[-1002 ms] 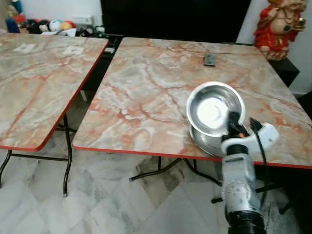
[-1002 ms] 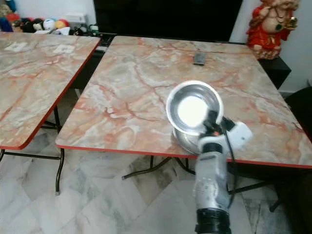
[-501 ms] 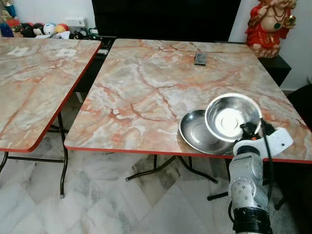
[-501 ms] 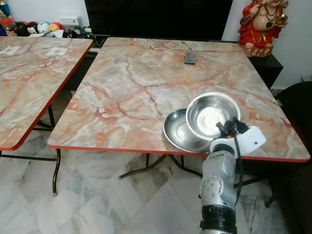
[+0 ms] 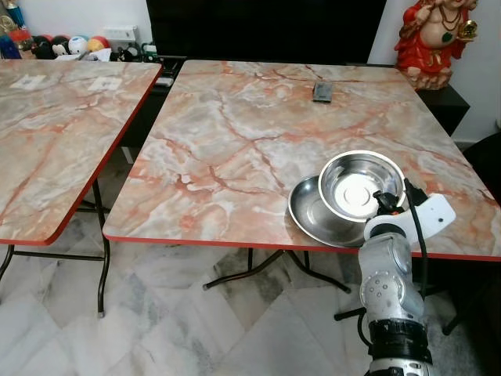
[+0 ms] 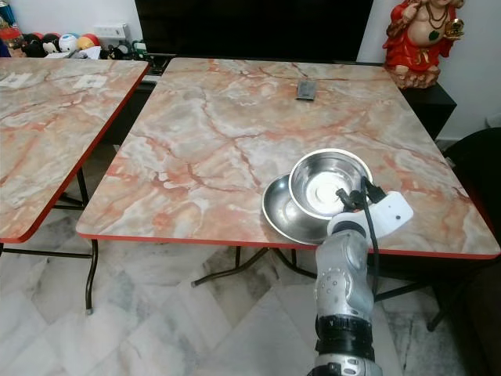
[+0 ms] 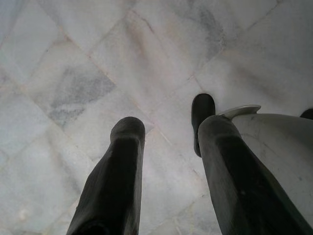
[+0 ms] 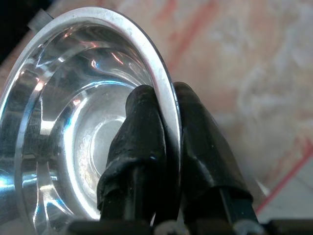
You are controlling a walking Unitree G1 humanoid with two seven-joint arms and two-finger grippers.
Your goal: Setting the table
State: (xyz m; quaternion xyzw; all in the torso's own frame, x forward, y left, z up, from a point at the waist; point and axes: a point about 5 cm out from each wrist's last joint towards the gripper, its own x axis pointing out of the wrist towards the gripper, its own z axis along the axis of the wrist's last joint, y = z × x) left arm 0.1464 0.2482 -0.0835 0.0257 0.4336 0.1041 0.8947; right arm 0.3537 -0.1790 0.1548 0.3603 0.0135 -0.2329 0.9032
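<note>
Since half a second ago I have brought the steel bowl (image 5: pixel 360 187) a little lower and leftward, so it now sits further over the shallow steel plate (image 5: pixel 313 215); a second ago it was held higher, covering the plate almost entirely.

Going from my left: the second marble table (image 5: pixel 55 133) stands bare except for a couple of pale patches near its far end, too small for me to identify. My left gripper (image 7: pixel 168 147) hangs idle over the tiled floor (image 7: pixel 73 63), its two fingers standing apart with nothing between them.

Next, the main marble table (image 5: pixel 235 141) carries a small dark flat object (image 5: pixel 322 92), possibly a remote, near its far edge. Close to the near right edge lies the plate, and the bowl is over its right part. From the head views I cannot tell whether the bowl is touching the plate or just above it.

My right gripper (image 8: pixel 164 142) pinches the bowl's near rim, one finger inside and one outside, closed tight on the metal. Beyond the table's far right corner stands a red and gold figurine (image 5: pixel 430 39).

As I judge it, the task is at a late stage. One plate is laid and one bowl is in hand, not yet released. No cutlery or cups are set. Next I would settle the bowl, then let go.
</note>
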